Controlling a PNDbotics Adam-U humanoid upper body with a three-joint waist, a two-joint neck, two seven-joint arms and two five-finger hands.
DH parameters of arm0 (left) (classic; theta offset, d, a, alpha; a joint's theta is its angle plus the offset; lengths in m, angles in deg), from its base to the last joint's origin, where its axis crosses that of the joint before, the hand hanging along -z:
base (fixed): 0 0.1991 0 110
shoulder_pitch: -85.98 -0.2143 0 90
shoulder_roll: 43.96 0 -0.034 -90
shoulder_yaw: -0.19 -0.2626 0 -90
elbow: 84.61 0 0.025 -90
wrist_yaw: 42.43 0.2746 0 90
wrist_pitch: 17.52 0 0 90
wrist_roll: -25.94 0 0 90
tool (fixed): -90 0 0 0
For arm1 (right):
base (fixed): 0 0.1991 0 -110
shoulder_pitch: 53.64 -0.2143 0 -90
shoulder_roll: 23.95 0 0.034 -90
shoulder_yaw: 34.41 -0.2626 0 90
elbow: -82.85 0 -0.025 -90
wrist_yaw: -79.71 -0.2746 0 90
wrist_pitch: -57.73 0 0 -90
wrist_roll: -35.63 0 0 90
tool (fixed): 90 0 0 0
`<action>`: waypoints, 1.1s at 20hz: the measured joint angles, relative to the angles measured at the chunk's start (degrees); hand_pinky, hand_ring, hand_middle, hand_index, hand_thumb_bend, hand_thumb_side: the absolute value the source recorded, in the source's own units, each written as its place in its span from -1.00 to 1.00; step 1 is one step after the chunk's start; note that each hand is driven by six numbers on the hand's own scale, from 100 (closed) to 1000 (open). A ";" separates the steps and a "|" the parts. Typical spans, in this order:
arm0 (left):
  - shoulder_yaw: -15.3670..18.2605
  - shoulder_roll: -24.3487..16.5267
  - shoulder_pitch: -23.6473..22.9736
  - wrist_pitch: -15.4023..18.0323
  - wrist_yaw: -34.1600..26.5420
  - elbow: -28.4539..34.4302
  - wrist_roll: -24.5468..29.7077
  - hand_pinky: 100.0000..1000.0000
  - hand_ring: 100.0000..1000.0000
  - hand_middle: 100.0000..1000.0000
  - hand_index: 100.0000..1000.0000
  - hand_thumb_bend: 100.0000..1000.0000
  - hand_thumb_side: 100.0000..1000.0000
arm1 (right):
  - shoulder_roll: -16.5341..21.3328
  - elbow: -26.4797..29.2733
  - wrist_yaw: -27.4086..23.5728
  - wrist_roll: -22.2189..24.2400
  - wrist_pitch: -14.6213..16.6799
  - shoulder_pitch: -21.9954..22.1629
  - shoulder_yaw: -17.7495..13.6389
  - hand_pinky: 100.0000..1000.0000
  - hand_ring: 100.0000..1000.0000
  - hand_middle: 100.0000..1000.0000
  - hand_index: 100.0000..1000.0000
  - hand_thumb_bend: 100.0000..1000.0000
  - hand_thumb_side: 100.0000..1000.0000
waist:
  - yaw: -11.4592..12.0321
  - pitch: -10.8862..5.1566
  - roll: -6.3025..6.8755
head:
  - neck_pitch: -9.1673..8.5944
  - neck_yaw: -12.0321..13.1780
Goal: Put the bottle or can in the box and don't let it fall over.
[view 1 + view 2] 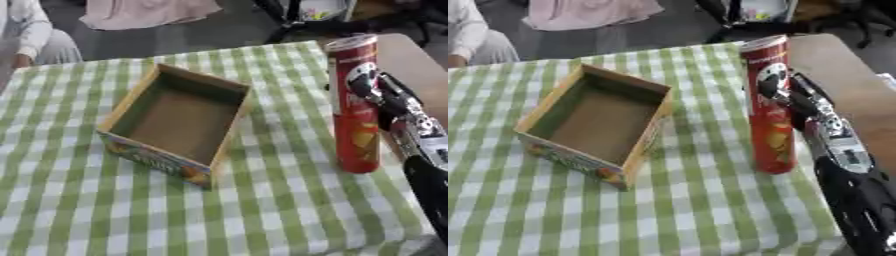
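A tall red can (pixel 355 102) stands upright on the surface (pixel 262 200), which is covered with a green-and-white checked cloth (pixel 702 200). It sits near the right side, its base on the cloth and its pale lid at the top. To its left, apart from it, lies an open box (pixel 179 122) with tan inner walls, a bare brown floor and a printed, colourful outer side facing the near edge. The box is turned at an angle to the cloth's stripes and holds nothing.

The right hand (pixel 785 95) reaches in from the lower right, its black and silver arm (pixel 846 170) running up toward the can. Its dark fingers (pixel 360 86) lie against the can's upper half, on the side facing the arm, and seem to curl round it, though the blur makes the wrap hard to judge. The can is not lifted; its bottom appears to rest on the cloth.

Beyond the cloth's right edge a strip of bare brown top (pixel 842 70) shows.
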 measured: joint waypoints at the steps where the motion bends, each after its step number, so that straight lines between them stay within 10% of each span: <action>1: 0.00 0.00 0.00 0.01 -0.02 0.00 0.01 0.68 0.40 0.39 0.40 0.07 -0.17 | -0.01 0.03 0.13 -0.48 0.03 0.00 0.01 -0.75 -0.13 0.01 0.04 0.98 -0.41 | 0.00 0.01 0.00 | 0.00 0.00; 9: 0.00 0.00 0.00 0.02 -0.08 0.00 0.09 0.68 0.40 0.39 0.40 0.06 -0.16 | -0.31 0.88 0.69 -4.81 0.66 0.01 0.26 -1.00 -0.60 -0.45 -0.45 0.87 -0.50 | -0.05 0.05 0.05 | 0.00 0.00; 22: 0.00 0.00 0.00 -0.05 -0.22 0.00 0.16 0.68 0.40 0.39 0.39 0.05 -0.16 | -0.32 3.69 -3.53 -7.47 1.14 -0.42 0.48 -1.00 -0.63 -0.50 -0.49 0.60 -0.73 | -0.06 0.04 0.05 | -0.02 0.00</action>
